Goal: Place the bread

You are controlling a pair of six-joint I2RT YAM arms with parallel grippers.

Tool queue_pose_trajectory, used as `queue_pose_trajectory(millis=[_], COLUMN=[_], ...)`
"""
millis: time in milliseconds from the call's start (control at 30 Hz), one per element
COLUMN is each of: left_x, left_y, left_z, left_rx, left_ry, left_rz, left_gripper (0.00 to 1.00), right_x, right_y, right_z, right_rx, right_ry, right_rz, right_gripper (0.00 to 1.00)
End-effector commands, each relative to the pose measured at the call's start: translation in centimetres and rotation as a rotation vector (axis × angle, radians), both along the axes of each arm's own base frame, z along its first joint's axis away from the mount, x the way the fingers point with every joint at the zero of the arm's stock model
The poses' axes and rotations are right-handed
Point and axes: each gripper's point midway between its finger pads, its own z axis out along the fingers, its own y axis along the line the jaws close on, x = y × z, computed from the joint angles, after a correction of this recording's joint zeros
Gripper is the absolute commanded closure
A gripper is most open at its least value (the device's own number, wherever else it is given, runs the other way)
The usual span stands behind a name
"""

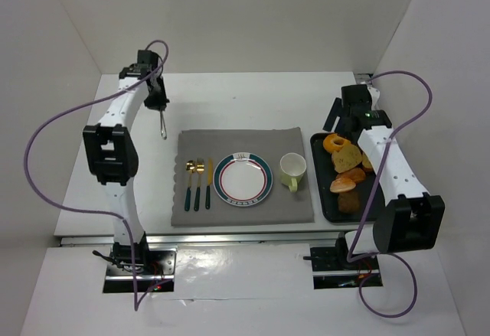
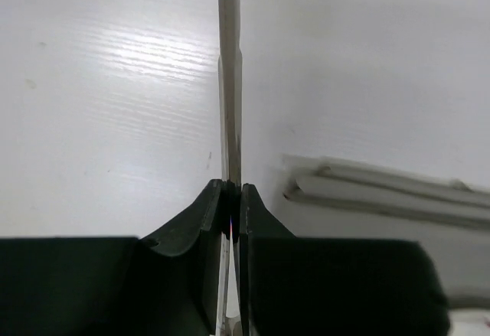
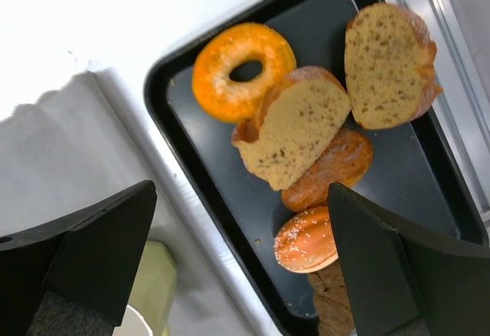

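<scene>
A white table carries everything. A grey mat lies across its middle, and a black tray sits just beside the mat's right edge.

The left arm reaches to just beyond the mat's far left corner. The left gripper is clamped tight on a thin metal utensil. It is seen edge-on in the left wrist view, so its kind cannot be told. In the top view it hangs down from the fingers over bare table.

The right arm lies over the tray's right side. The right gripper hangs above the tray with its fingers spread wide, holding nothing.

On the mat a round plate with a dark rim stands in the middle. A pale green cup stands just right of it, and a spoon, fork and knife lie side by side at its left.

All the bread is in the tray. A tan toast slice leans against an orange doughnut at the far end. A second tan slice lies beside it toward the tray's right wall. Two glossy orange rolls lie nearer, one touching the first slice. A dark brown chunk sits at the near end, partly hidden by a finger.
</scene>
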Motion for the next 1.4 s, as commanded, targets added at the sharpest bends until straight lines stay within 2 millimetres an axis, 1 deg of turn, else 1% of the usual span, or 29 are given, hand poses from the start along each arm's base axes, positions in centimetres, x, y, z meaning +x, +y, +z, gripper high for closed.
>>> queue_pose_trajectory(millis=[0, 33, 100, 133, 167, 200, 233, 267, 300, 333, 367, 433, 500, 533, 567, 600, 700, 733, 933, 967, 1000, 1033, 1067, 1100, 1167, 1233, 1267, 1300, 1367], left_x=[-2.2, -3.2, -5.2, -6.5, -7.8, -9.1, -10.0, -12.3, -13.2, -15.2, -16.0, -18.6, -19.8, -20.1, -21.1, -21.4, -22.2, -22.2, -22.9, -23.1, -23.9, -23.9, -24.1, -24.9, -25.9, -27.0, -27.4, -27.3, -27.8], left_y=[-4.3, -7.2, -10.2, -13.0, -14.8, -16.3, -17.6, -20.5, -21.7, -24.0, -24.9, -27.1, -27.9, -28.4, -28.9, -29.0, -29.8, -29.8, -30.8, -31.5, -32.1, -33.2, -34.1, -35.4, -37.6, -40.1, -41.0, -42.0, -44.0], left_z=[11.4, 12.3, 13.4, 13.9, 15.0, 14.8, 15.0, 15.6, 15.6, 15.6, 15.1, 15.2, 15.3, 15.8, 15.5, 15.7, 16.2, 16.2, 17.3, 17.4, 17.5, 17.6, 18.4, 18.6, 18.8, 17.5, 17.5, 16.1, 15.9], left_rx=[-0.024, -0.035, -0.061, -0.081, -0.120, -0.134, -0.148, -0.179, -0.182, -0.203, -0.209, -0.223, -0.200, -0.198, -0.180, -0.168, -0.160, -0.160, -0.182, -0.199, -0.218, -0.238, -0.265, -0.293, -0.340, -0.358, -0.385, -0.388, -0.466], left_ry=[-0.211, -0.221, -0.212, -0.209, -0.221, -0.201, -0.201, -0.199, -0.195, -0.176, -0.158, -0.137, -0.135, -0.148, -0.136, -0.138, -0.148, -0.148, -0.173, -0.178, -0.170, -0.177, -0.192, -0.187, -0.177, -0.148, -0.143, -0.115, -0.092], left_rz=[-0.181, -0.255, -0.330, -0.399, -0.442, -0.484, -0.504, -0.578, -0.612, -0.670, -0.688, -0.766, -0.808, -0.821, -0.855, -0.868, -0.904, -0.904, -0.945, -0.963, -0.991, -1.013, -1.036, -1.065, -1.116, -1.172, -1.173, -1.165, -1.166], left_gripper=[0.85, 0.84, 0.80, 0.80, 0.77, 0.77, 0.75, 0.74, 0.73, 0.71, 0.71, 0.67, 0.61, 0.56, 0.55, 0.51, 0.51, 0.46, 0.41, 0.41, 0.41, 0.41, 0.41, 0.41, 0.41, 0.41, 0.41, 0.41, 0.41], right_x=[1.7, 1.7, 1.8, 1.9, 1.6, 1.5, 1.6, 1.3, 1.4, 1.0, 0.9, 0.3, 0.1, 0.1, 0.1, 0.1, 0.2, 0.2, -0.1, -0.1, -0.4, -0.6, -0.6, -0.7, -0.4, -0.5, -0.6, -0.6, -0.6], right_y=[0.0, 0.0, -0.1, -0.4, -0.5, -1.0, -1.3, -1.3, -1.3, -1.5, -1.7, -2.3, -2.6, -2.6, -2.6, -2.6, -2.9, -2.9, -2.7, -2.7, -3.0, -3.0, -3.2, -3.2, -3.2, -3.2, -3.2, -3.3, -3.3], right_z=[3.6, 4.0, 4.7, 6.0, 6.6, 6.9, 8.3, 9.0, 9.4, 10.6, 11.0, 11.9, 12.3, 12.3, 12.3, 12.7, 13.2, 13.2, 13.2, 13.2, 13.8, 14.1, 14.5, 15.2, 15.3, 16.6, 16.4, 16.9, 17.4], right_rx=[0.001, 0.002, -0.005, -0.013, -0.020, -0.027, -0.035, -0.034, -0.033, -0.039, -0.043, -0.040, -0.035, -0.028, -0.028, -0.027, -0.028, -0.028, -0.022, -0.022, -0.029, -0.029, -0.037, -0.036, -0.037, -0.034, -0.035, -0.030, -0.028], right_ry=[-0.101, -0.103, -0.112, -0.147, -0.155, -0.155, -0.191, -0.206, -0.215, -0.249, -0.255, -0.288, -0.302, -0.305, -0.305, -0.316, -0.327, -0.327, -0.317, -0.317, -0.330, -0.328, -0.338, -0.347, -0.338, -0.364, -0.355, -0.368, -0.379], right_rz=[0.003, 0.003, -0.003, -0.013, -0.020, -0.035, -0.047, -0.047, -0.047, -0.057, -0.073, -0.100, -0.117, -0.123, -0.123, -0.123, -0.132, -0.132, -0.125, -0.125, -0.134, -0.134, -0.144, -0.144, -0.144, -0.144, -0.144, -0.147, -0.147], right_gripper=[0.00, 0.00, 0.00, 0.00, 0.00, 0.00, 0.00, 0.00, 0.00, 0.00, 0.00, 0.00, 0.00, 0.00, 0.00, 0.00, 0.00, 0.00, 0.00, 0.00, 0.00, 0.00, 0.00, 0.00, 0.00, 0.00, 0.00, 0.00, 0.00])
